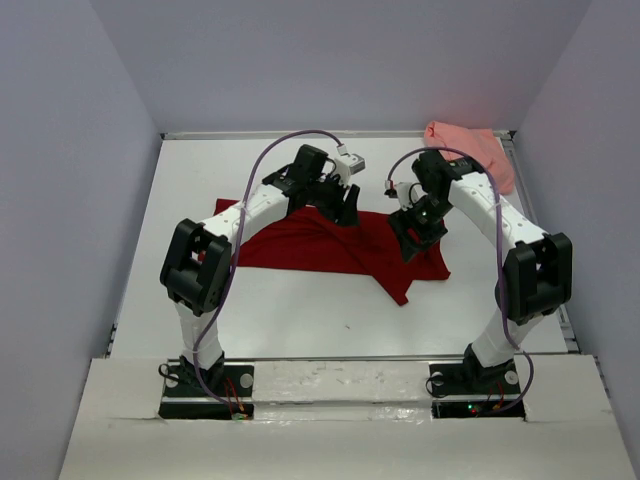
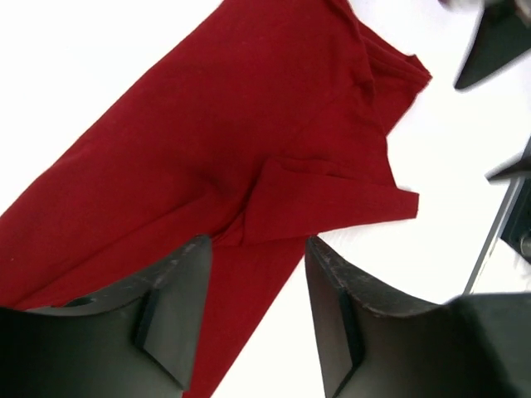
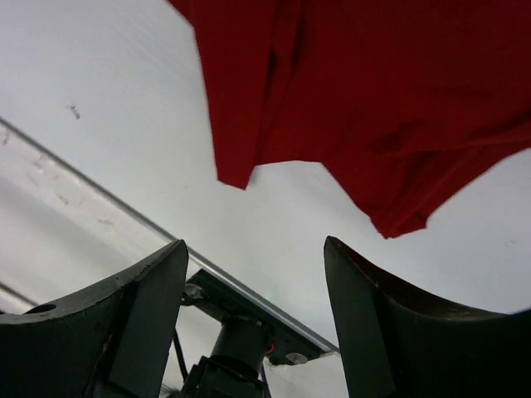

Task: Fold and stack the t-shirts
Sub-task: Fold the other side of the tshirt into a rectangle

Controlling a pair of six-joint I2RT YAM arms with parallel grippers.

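Note:
A dark red t-shirt (image 1: pixel 330 245) lies loosely spread across the middle of the white table (image 1: pixel 300 330), with one pointed flap reaching toward the near side. A salmon pink t-shirt (image 1: pixel 472 150) sits bunched in the back right corner. My left gripper (image 1: pixel 342 205) hovers over the red shirt's far edge. In the left wrist view it (image 2: pixel 257 282) is open and empty above the red shirt (image 2: pixel 207 141). My right gripper (image 1: pixel 417 237) is over the shirt's right end. In the right wrist view it (image 3: pixel 255 274) is open and empty, and the red cloth (image 3: pixel 373 83) lies beyond its tips.
Grey walls close in the table on three sides. A metal rail (image 1: pixel 350 357) runs along the near edge by the arm bases. The right arm's base (image 3: pixel 241 348) shows between the right fingers. The right gripper's dark fingers (image 2: pixel 498 46) show at the left wrist view's top right.

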